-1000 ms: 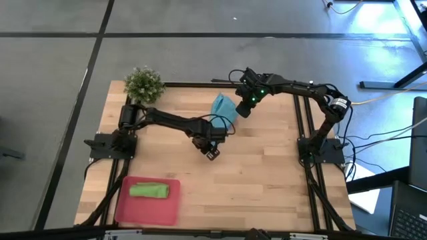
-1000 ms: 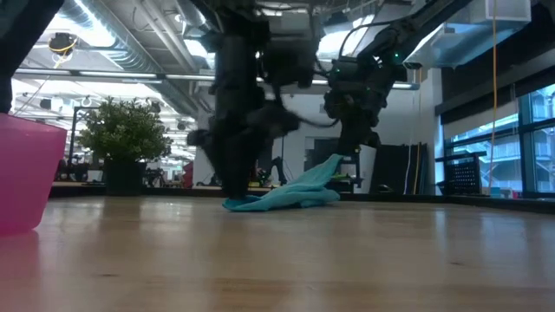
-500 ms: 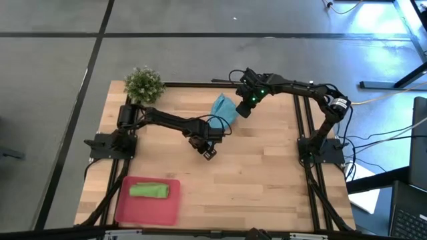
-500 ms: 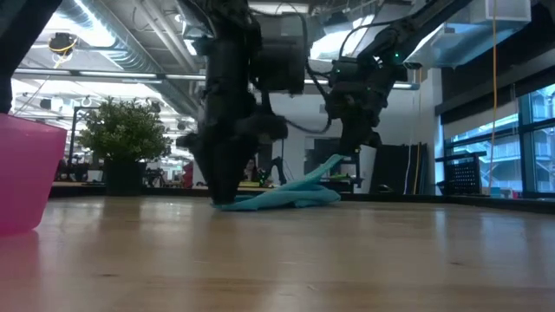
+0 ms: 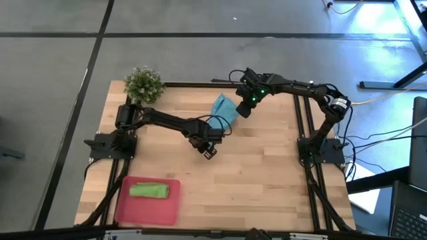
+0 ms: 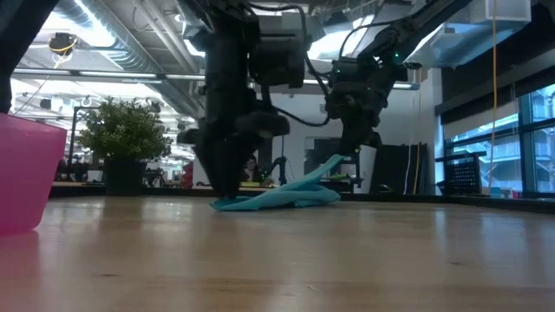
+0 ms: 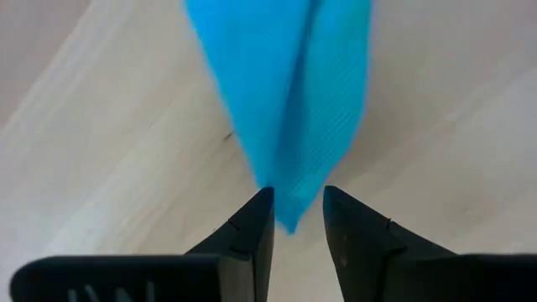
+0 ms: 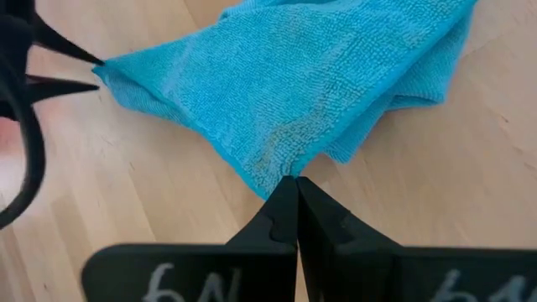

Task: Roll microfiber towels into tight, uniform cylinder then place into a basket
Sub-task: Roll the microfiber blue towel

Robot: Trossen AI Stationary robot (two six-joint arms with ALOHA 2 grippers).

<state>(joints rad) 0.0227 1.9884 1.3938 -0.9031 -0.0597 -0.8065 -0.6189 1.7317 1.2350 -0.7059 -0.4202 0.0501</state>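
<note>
The light blue towel (image 5: 224, 108) lies bunched on the table's far middle, between both grippers. My left gripper (image 7: 295, 210) points straight down at the towel's near corner and is part open around it. At the towel's far right, my right gripper (image 8: 294, 190) slants down and is shut on a raised edge. The lime green towel (image 5: 149, 191) lies rolled in the pinkish-red basket (image 5: 124, 208) at the near left corner. My left gripper has the blue towel's pointed corner (image 7: 289, 201) between its two parted fingers, from above, pointing down. The corner sits low at the table (image 6: 218, 204), and the cloth runs away from it in a long fold. My right gripper pinches a folded edge of the blue towel (image 8: 281, 172) at its fingertips, slanting down from the far right. That end is lifted off the table (image 6: 334, 163), while the rest of the cloth lies on the wood.
A small green plant (image 5: 143, 83) stands at the far left corner. Black rails run along the table's sides. Bare wood lies across the near middle and near right of the table (image 5: 267, 180). The basket's pink wall (image 6: 22, 173) shows at the low view's left.
</note>
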